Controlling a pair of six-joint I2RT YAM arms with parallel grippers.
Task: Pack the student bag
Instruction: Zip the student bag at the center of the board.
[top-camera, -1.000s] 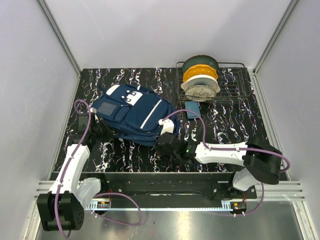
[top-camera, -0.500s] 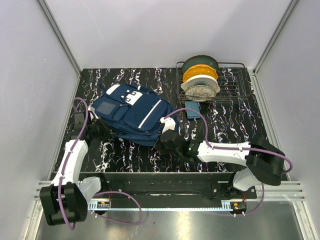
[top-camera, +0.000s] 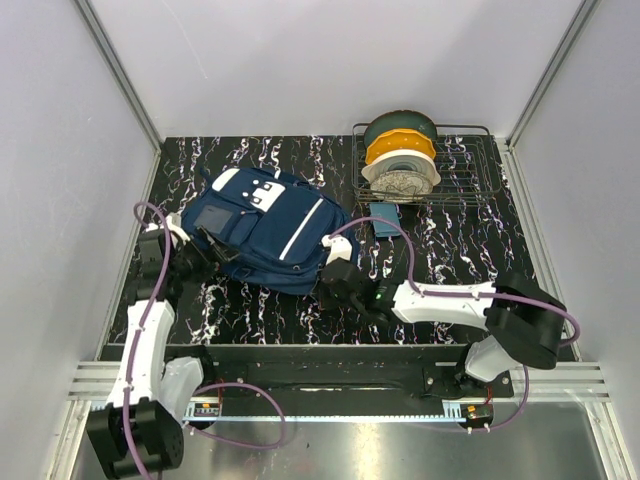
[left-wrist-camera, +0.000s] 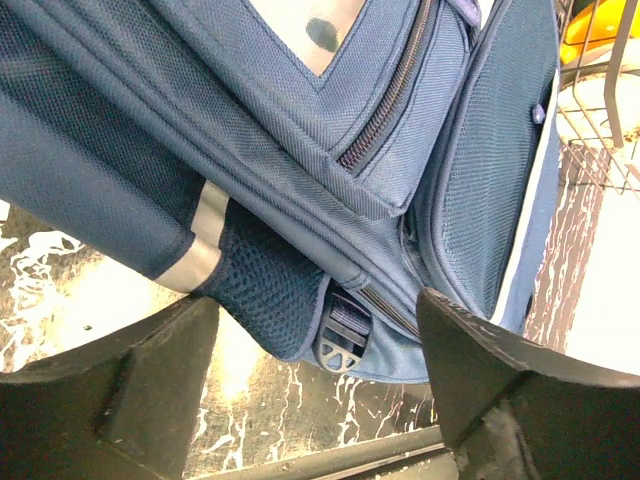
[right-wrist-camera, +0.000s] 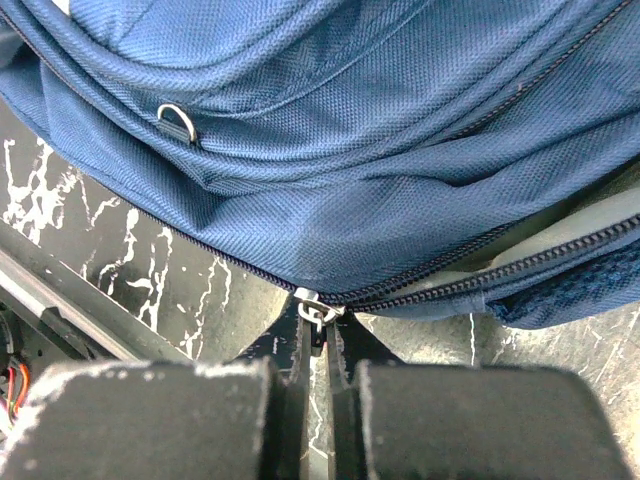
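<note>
The student bag (top-camera: 270, 225), navy with white stripe trim, lies flat on the black marbled table (top-camera: 450, 250). My left gripper (top-camera: 207, 247) stands open at the bag's near-left corner. In the left wrist view its fingers (left-wrist-camera: 120, 390) straddle a black strap buckle (left-wrist-camera: 343, 338) and blue mesh without touching them. My right gripper (top-camera: 338, 278) is at the bag's near-right edge. It is shut on the metal zipper pull (right-wrist-camera: 318, 316) of the bag's main zipper (right-wrist-camera: 520, 265), which gapes to the right of the slider over a pale interior.
A wire rack (top-camera: 470, 180) at the back right holds plates and bowls (top-camera: 400, 155). A small teal object (top-camera: 384, 220) lies on the table just in front of it. Grey walls close in on the left, back and right. A black rail (top-camera: 320, 360) runs along the near edge.
My left gripper has opened and let go of the bag's corner, and its wrist has shifted left and away. The right gripper keeps hold of the zipper pull, hardly moved.
</note>
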